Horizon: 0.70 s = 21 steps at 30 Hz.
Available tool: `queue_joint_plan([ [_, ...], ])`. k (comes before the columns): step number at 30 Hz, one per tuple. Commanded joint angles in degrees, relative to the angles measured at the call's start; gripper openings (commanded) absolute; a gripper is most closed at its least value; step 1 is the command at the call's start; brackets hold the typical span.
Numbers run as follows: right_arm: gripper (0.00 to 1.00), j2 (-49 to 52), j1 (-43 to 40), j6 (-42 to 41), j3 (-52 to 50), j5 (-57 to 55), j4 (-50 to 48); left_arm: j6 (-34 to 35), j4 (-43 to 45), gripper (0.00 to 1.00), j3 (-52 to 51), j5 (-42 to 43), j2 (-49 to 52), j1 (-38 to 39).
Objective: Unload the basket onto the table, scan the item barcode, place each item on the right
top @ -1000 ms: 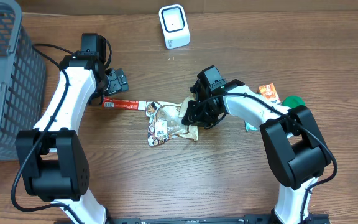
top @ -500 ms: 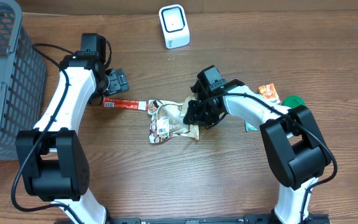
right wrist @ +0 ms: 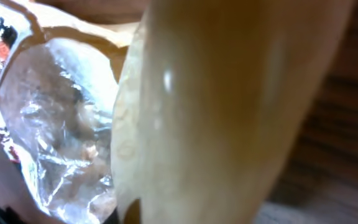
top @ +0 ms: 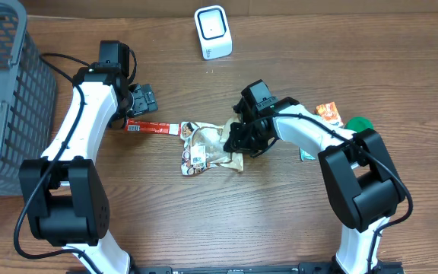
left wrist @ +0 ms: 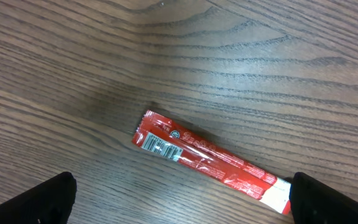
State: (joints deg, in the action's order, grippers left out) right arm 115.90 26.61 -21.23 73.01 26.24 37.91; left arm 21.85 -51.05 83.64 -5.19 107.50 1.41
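Crinkled tan-and-clear snack bag (top: 207,146) lies on the wooden tabletop (top: 280,221), well toward you from the white box-shaped scanner (top: 212,32). Your right gripper (top: 240,141) sits at its edge, fingers closed on it. Your left gripper (left wrist: 188,202) hangs with fingers (left wrist: 42,199) spread over a red stick packet (left wrist: 210,155).

Grey mesh basket (top: 6,99) sits at the left edge of the wooden table (top: 280,221). Red stick pack (top: 149,127) lies flat, barcode up. Orange packet (top: 328,113) and a green round thing (top: 358,122) lie just beside each other, far right.
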Motion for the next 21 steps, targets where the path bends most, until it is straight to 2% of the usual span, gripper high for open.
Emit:
queue_joint_plan([
  [1, 0.04, 0.04, -1.09, 0.04, 1.68, 2.14, 1.05, -1.09, 0.13, 1.0, 0.85, -0.79, -0.26, 0.11],
  [6, 0.04, -1.86, -2.67, 0.52, 3.54, 5.18, 1.97, -1.09, 0.13, 1.0, 0.85, -0.79, -0.26, 0.11],
  [15, 0.04, -18.01, -2.62, 14.23, 4.02, 5.4, 0.74, -1.09, 0.13, 1.0, 0.85, -0.79, -0.26, 0.11],
  [21, 0.04, -24.15, -2.69, 15.56, 4.02, 5.16, -0.61, -1.09, 0.13, 1.0, 0.85, -0.79, -0.26, 0.11],
])
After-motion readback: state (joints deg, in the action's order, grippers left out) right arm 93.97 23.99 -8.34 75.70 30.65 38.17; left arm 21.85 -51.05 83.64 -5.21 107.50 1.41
